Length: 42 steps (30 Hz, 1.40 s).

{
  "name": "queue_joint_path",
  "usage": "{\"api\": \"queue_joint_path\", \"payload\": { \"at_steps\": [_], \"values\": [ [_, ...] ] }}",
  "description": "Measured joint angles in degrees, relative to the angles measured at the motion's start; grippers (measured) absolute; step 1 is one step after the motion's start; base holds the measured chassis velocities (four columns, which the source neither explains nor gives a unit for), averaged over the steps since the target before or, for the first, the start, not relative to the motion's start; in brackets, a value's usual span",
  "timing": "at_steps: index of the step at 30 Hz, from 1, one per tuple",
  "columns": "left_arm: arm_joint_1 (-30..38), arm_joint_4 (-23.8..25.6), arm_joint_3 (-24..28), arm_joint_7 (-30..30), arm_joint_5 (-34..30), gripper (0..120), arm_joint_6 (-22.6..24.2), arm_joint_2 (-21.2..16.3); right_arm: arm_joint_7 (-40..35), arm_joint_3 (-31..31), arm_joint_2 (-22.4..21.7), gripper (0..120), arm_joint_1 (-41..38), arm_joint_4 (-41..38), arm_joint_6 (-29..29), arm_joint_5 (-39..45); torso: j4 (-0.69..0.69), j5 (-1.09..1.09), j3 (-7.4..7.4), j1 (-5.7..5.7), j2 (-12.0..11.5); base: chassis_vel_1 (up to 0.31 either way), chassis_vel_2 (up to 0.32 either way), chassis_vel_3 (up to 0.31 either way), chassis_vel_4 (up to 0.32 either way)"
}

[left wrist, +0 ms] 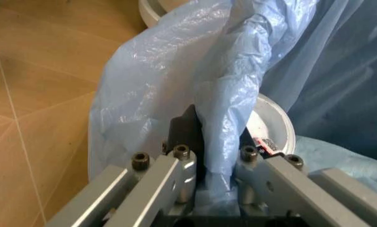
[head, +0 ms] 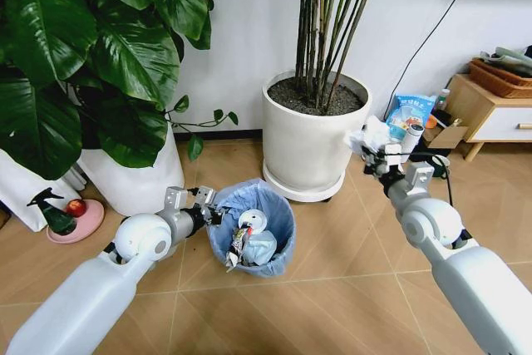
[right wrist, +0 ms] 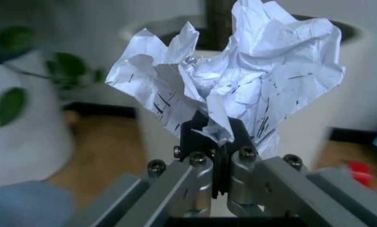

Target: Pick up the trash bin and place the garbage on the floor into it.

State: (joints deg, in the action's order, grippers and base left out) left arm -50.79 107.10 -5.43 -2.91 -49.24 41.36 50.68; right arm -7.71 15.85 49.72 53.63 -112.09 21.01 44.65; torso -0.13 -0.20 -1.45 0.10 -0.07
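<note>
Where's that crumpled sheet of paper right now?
The crumpled paper is pinched in the right gripper, held up in front of the white plant pot, to the right of the trash bin.

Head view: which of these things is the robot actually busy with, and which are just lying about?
In the job:
- trash bin, rim pinched by the left gripper
- crumpled paper, clamped in the right gripper
- litter in the bin, including a white lid

Just there:
- white plant pots
- green spray bottle
- wooden cabinet
</note>
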Motion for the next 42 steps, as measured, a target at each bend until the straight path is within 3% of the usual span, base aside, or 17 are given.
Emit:
{"api": "queue_joint_path", "payload": {
  "at_steps": [15,24,35,38,40,42],
  "values": [
    [3.5,-3.2,2.1,-0.6,-1.5,2,0.6,2.3,3.0,-20.4,-1.0,0,-7.3,-7.4,3.4,10.4,0.00,0.02,0.00,0.01,0.0,0.000,0.000,0.000,0.000],
    [3.7,-3.6,1.8,-0.6,-1.7,2,0.6,2.3,2.7,-24.2,-0.1,0,-6.2,-6.4,5.5,9.5,0.00,0.03,0.00,0.01,0.0,0.000,0.000,0.000,0.000],
    [3.7,-3.3,1.6,-1.0,-1.7,2,0.6,2.7,2.2,-23.9,0.7,38,-6.5,-5.6,7.3,9.0,0.00,0.02,0.00,0.01,0.0,0.000,0.000,0.000,0.000],
    [3.5,-2.9,1.6,-1.1,-1.6,2,0.6,2.6,2.2,-23.0,0.7,54,-6.6,-5.1,7.3,8.9,0.00,0.02,0.00,0.01,0.0,0.000,0.000,0.000,0.000],
    [3.4,-2.8,1.6,-1.1,-1.6,2,0.6,2.6,2.2,-22.7,0.7,55,-6.6,-5.0,7.3,8.8,0.00,0.02,-0.01,0.01,0.0,0.000,0.000,0.000,0.000],
    [3.3,-2.5,1.5,-1.2,-1.6,2,0.6,2.6,2.2,-22.0,0.8,68,-6.4,-4.9,6.9,8.6,0.00,0.03,0.00,0.01,0.0,0.000,0.000,0.000,0.000]
  ]
}}
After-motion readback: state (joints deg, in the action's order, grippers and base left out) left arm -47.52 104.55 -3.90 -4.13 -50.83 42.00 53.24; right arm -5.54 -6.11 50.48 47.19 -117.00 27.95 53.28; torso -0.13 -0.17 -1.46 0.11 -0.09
